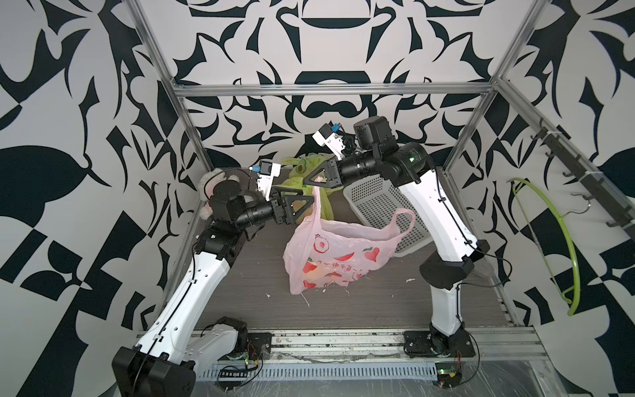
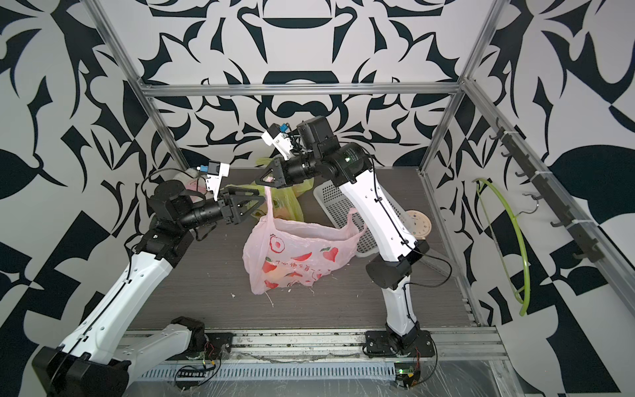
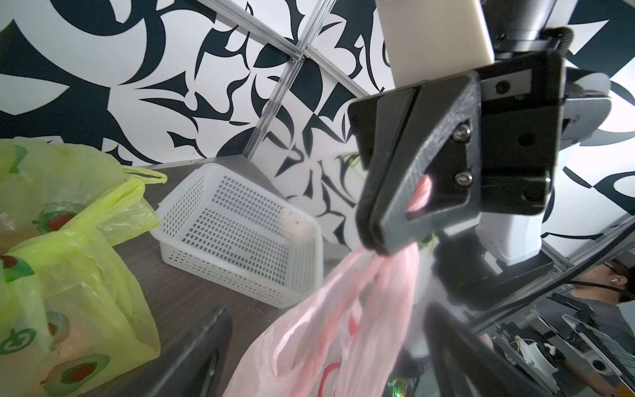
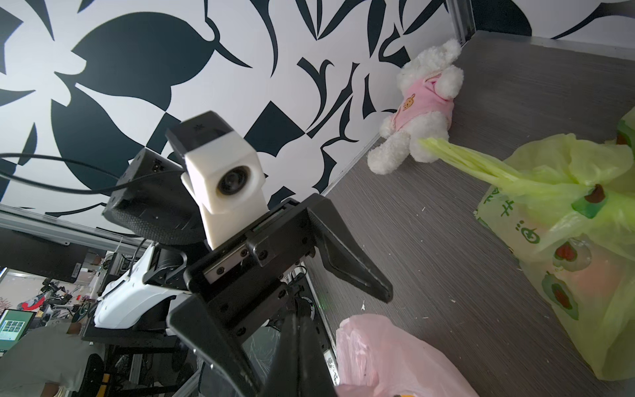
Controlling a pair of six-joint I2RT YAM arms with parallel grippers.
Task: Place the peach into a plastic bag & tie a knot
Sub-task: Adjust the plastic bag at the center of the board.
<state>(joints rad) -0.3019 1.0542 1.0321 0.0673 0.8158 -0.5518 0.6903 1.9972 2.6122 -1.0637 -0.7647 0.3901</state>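
The pink bag [image 1: 336, 254] stood upright on the table [image 1: 360, 306], mouth up, long axis running up one taut handle [image 1: 316, 206] to the right gripper [image 1: 314, 179], clamped on it. The other handle sagged toward the basket [image 1: 374, 202]. Thin, fruit-printed film; the peach [image 1: 316, 273] glowed orange low inside. The left gripper [image 1: 307, 206] gaped beside the taut handle.

peach [image 1: 314, 272]: dim blur through bag [image 1: 338, 252] | plush toy [image 1: 205, 180]: mostly behind left arm [image 1: 192, 285]
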